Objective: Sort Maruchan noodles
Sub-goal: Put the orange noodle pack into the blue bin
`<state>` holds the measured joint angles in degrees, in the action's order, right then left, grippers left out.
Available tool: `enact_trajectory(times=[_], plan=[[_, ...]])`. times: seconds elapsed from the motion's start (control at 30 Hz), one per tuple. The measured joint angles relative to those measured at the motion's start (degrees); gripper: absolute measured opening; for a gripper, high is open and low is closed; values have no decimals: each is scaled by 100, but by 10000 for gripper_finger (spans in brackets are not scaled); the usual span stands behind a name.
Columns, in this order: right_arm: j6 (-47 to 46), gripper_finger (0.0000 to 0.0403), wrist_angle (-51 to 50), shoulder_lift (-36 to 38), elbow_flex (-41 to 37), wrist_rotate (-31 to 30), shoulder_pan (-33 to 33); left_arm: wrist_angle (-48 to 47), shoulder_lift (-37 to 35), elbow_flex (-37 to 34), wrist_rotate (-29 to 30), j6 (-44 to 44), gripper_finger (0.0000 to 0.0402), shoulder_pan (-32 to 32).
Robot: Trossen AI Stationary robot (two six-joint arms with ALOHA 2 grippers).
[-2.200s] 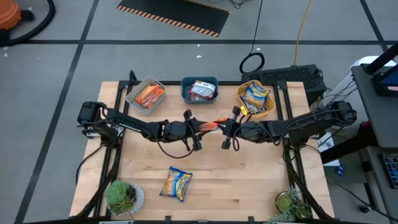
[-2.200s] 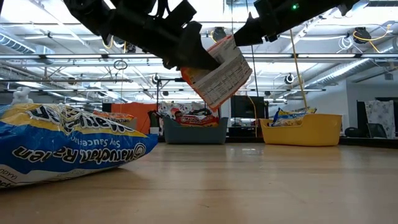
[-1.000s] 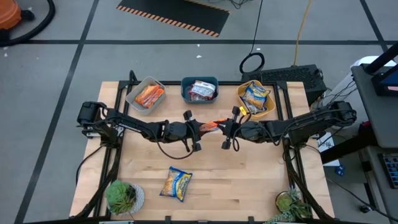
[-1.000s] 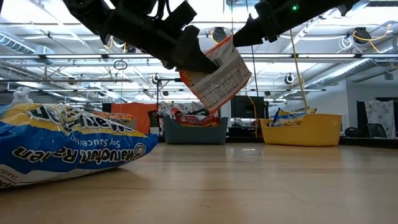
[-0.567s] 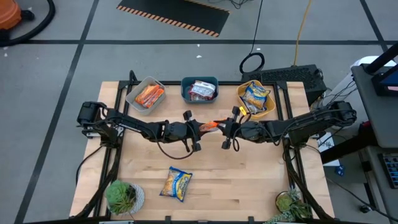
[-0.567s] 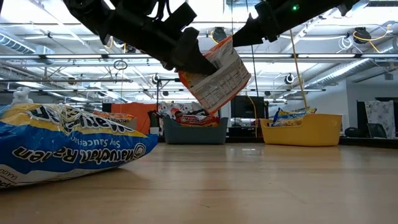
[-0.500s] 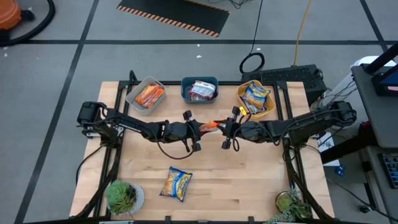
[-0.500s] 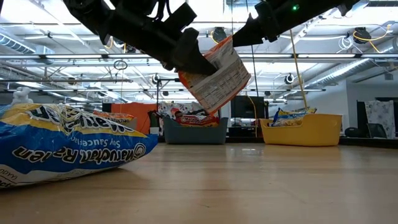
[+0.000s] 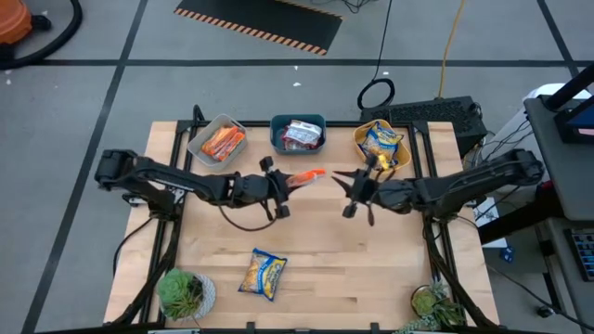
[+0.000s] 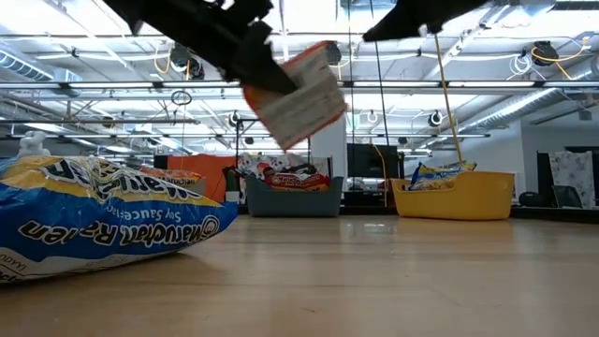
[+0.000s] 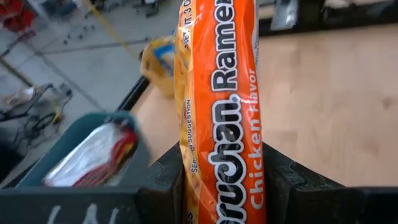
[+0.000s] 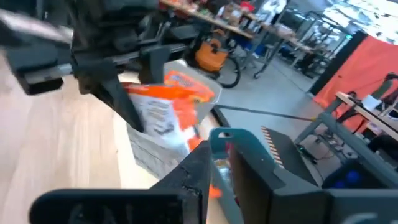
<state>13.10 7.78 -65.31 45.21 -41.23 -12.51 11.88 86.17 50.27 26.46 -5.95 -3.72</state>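
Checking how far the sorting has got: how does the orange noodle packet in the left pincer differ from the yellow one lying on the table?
The orange packet is held in the air by the left pincer; the yellow packet lies flat on the table, untouched. The orange one hangs near the tubs; the yellow one sits at the near side, close to a plant. Both are flat Maruchan ramen packets outside any tub.

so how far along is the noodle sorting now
Mostly done: the grey tub holds orange packets, the teal tub silver-red ones, the yellow tub yellow-blue ones. In hand: the left gripper grips an orange packet in the air; the right gripper is apart from it. Left: one yellow packet lies on the table.
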Motion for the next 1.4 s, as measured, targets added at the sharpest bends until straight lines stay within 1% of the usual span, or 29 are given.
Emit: enact_trajectory(times=[0.1, 0.17, 0.23, 0.3, 0.37, 0.43, 0.53, 0.6, 0.73, 0.93, 1.03, 1.2, 1.3, 1.4], plan=[[-35, 66, -115, 294, 0, -324, -195, -497, -314, 1, 387, 48, 131, 23], [-23, 70, -119, 442, -2, -536, -330, -1170, -592, -9, 812, 85, 131, 50], [17, 72, -118, 586, -2, -686, -440, -1556, -797, 6, 1200, 230, 131, 107], [87, 73, -108, 668, -2, -695, -523, -2297, -1058, -10, 1587, 423, 131, 187], [113, 73, -126, 713, -7, -693, -597, -2720, -1252, 1, 1969, 644, 131, 298], [118, 73, -99, 723, -9, -695, -655, -3424, -1474, -7, 2303, 872, 131, 438], [158, 73, -115, 731, -11, -686, -728, -4004, -1665, 0, 2620, 1117, 131, 708], [177, 73, -94, 739, -11, -687, -759, -4300, -1742, -12, 2751, 1091, 131, 968], [306, 73, 98, 758, -13, -692, -906, -4579, -1819, -10, 2767, 1033, 131, 1645], [668, 73, 347, 757, -15, -697, -1228, -4719, -1808, -6, 2757, 782, 131, 2741], [949, 73, 533, 774, -15, -893, -1379, -4950, -1806, -6, 2482, 762, 131, 3141], [1169, 73, 631, 777, -15, -1431, -1571, -5283, -1805, -6, 2314, 797, 131, 3538], [1188, 73, 640, 777, -15, -1593, -1654, -5273, -1805, -6, 2277, 793, 131, 3635], [1251, 73, 704, 777, -15, -1603, -1710, -5268, -1803, -6, 2178, 771, 131, 3693]])
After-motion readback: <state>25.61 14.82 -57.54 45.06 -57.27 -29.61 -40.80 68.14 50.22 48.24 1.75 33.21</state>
